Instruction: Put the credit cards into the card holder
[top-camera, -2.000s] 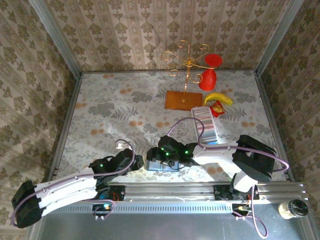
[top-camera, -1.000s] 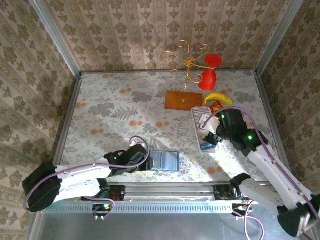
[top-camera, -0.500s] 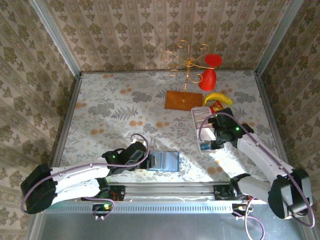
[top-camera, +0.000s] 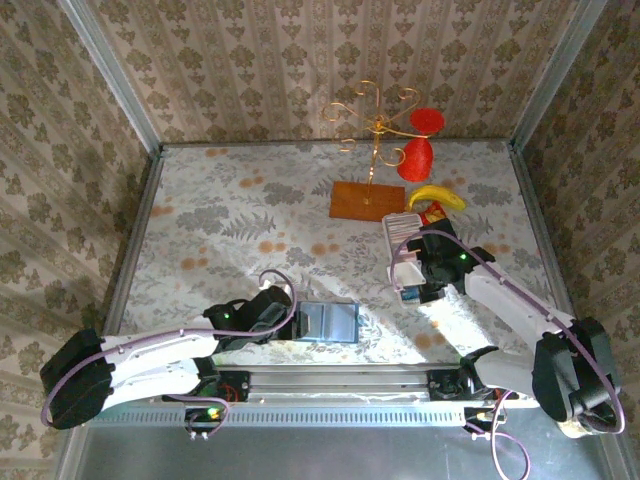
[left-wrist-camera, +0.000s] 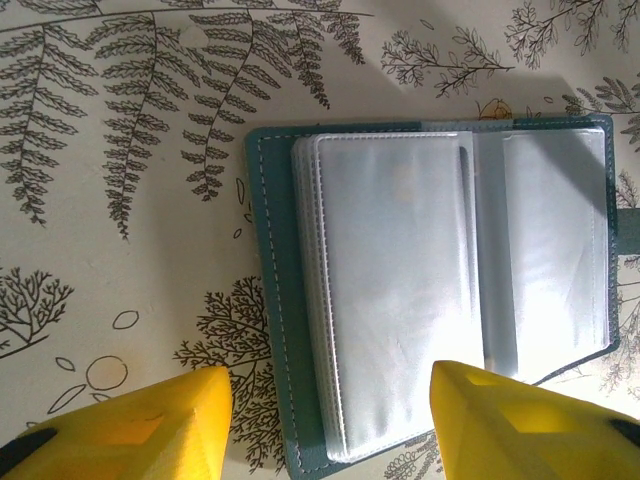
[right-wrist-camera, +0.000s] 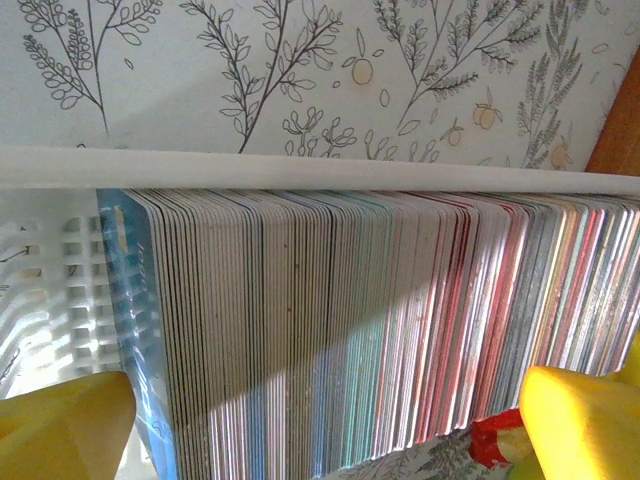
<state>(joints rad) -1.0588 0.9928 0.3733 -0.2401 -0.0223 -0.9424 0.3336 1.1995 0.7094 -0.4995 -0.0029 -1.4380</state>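
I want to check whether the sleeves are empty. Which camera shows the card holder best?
Left wrist: the card holder lies open, close up, clear sleeves and stitched teal edge plain. Top external gives a small blue rectangle by the left pincer. Right wrist faces the credit cards in their white tray.

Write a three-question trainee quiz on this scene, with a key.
1. True or false: the card holder lies open on the table.
2. The credit cards stand on edge in: A) the white tray; B) the card holder; C) a bowl.
3. Which gripper hangs over the tray?
Key: 1 true; 2 A; 3 the right gripper, jaws open.
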